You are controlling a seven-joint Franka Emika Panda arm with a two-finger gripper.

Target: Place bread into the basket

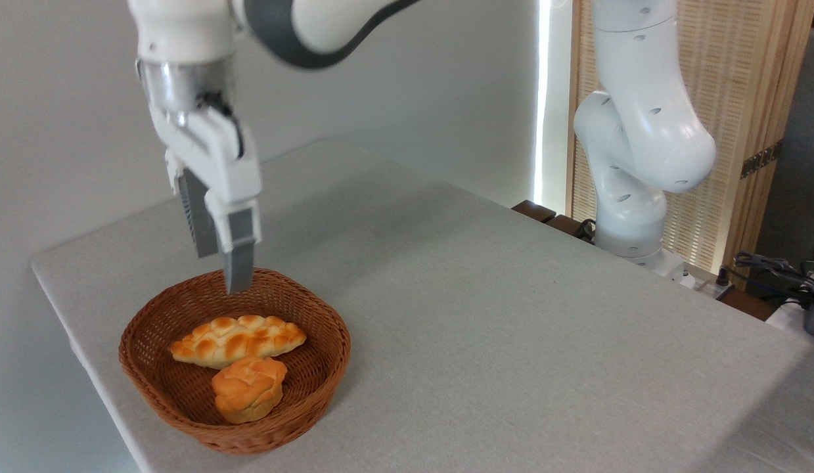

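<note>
braided loaf (238, 339): lies flat inside wicker basket (322, 368), touching round bun (248, 387) on its near side | gripper (224, 272): above far rim, jaws apart, empty | judgement: placing done, arm free to leave

Lab-like room: robot arm (643, 131) mounted beside cloth-covered table (512, 315).
</note>
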